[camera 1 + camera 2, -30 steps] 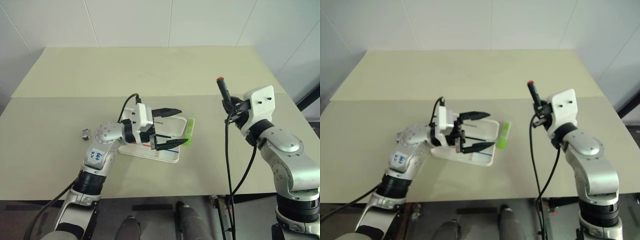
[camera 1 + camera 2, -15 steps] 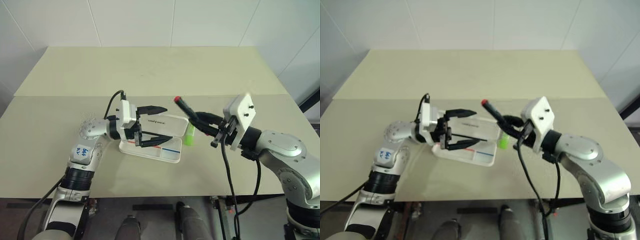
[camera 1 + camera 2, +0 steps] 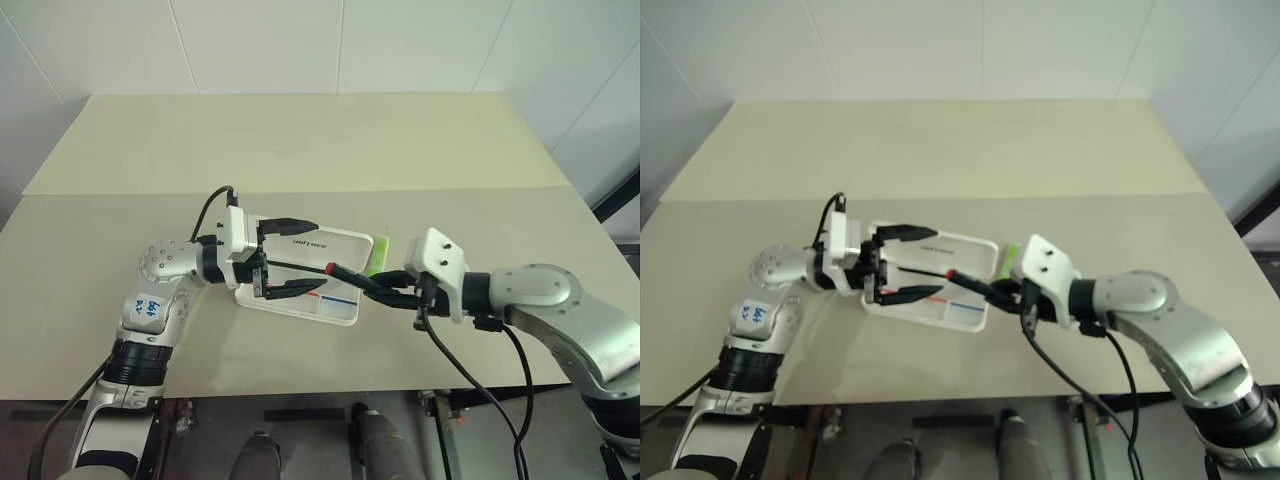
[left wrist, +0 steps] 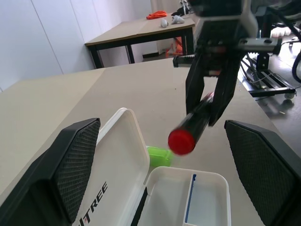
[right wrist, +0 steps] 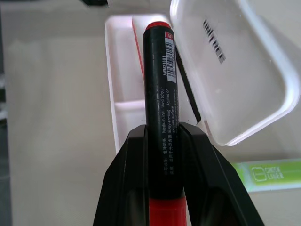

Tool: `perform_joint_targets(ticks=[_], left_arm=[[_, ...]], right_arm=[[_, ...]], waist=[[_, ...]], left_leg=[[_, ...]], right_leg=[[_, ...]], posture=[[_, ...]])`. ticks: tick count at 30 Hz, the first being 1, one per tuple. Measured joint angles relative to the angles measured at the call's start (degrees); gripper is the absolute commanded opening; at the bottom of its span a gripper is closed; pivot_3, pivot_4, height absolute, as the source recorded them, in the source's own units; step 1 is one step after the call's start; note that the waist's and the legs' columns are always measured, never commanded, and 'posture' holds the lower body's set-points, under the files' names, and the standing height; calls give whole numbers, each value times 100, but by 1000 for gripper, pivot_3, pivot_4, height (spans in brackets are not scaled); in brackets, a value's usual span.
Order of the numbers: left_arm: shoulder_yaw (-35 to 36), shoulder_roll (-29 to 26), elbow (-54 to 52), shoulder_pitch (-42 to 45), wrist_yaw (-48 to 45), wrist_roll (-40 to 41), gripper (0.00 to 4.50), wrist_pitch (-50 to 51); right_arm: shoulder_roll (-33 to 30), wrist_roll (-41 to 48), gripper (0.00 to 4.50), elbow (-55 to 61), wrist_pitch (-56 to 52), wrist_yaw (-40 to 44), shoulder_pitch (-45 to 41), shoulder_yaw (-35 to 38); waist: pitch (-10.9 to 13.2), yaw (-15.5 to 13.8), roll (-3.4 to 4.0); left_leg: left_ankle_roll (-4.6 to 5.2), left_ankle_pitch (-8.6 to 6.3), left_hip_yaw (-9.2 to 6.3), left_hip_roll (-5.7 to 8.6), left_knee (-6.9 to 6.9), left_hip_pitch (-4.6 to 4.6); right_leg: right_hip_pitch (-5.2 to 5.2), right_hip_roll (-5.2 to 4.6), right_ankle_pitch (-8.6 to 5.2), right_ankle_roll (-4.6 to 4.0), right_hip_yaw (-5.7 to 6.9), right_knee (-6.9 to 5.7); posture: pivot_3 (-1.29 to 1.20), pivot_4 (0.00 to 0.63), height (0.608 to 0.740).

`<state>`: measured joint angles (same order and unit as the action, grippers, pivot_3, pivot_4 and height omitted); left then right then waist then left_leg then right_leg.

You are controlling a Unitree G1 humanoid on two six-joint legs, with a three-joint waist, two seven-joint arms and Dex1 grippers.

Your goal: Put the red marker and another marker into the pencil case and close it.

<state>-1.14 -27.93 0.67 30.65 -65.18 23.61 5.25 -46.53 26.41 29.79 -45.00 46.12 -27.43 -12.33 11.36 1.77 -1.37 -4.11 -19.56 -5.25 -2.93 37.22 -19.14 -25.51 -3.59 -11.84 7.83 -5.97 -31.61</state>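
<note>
The left gripper [image 3: 290,255], fingers spread, hides part of the flat white plastic pencil case [image 3: 340,250] lying open on the table. Over its tray, the black red-ended marker [image 3: 352,277] is pinched by the right gripper [image 3: 392,290]. The lime-green highlighter [image 3: 378,256] peeks out behind.

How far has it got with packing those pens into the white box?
Done: the pencil case lies open on the table, lid up, and the tray looks free of markers. In hand: the right gripper is shut on the red marker, red end poised over the tray, while the left gripper waits open at the case. Left: drop it in, add the green highlighter lying beside the case, shut the lid.
</note>
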Motion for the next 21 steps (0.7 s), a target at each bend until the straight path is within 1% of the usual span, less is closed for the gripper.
perform_joint_targets(ticks=[6, 9, 13, 17, 21], left_arm=[[10, -2, -263, -186, 66, 5, 4500, 76], [10, -3, -396, -253, 115, 22, 4500, 158], [26, -16, -576, -361, 181, 86, 4500, 246], [18, -19, -713, -463, 231, 103, 4500, 339], [22, -24, -721, -470, 268, 105, 4500, 363]], right_arm=[[388, -621, 566, -571, 387, 222, -481, -761], [523, -811, 566, -737, 584, 409, -613, -1000], [734, -969, 566, -869, 704, 576, -813, -1102], [1114, -1143, 566, -1142, 846, 672, -1076, -1237], [1295, -1315, 566, -1347, 937, 761, -1198, -1285]], waist=[[0, -1, 0], [0, -2, 0], [0, -4, 0], [1, 13, 1], [1, 9, 2]], left_leg=[[0, -1, -1, 0, -3, -1], [1, -1, -2, 0, -3, -2], [1, -2, -2, 0, -1, -1], [1, -2, -4, 0, -1, 4], [1, -2, -3, 0, 1, 3]], right_leg=[[-5, -1, 1, 2, 0, -1], [-5, -1, 1, 2, 2, -1], [-5, -2, 2, 3, 2, -3], [-6, 0, 1, 3, 3, -14], [-5, -1, 2, 3, 3, -14]], posture=[[0, 150, 740], [0, 150, 740], [0, 150, 740], [0, 150, 740], [0, 150, 740]])
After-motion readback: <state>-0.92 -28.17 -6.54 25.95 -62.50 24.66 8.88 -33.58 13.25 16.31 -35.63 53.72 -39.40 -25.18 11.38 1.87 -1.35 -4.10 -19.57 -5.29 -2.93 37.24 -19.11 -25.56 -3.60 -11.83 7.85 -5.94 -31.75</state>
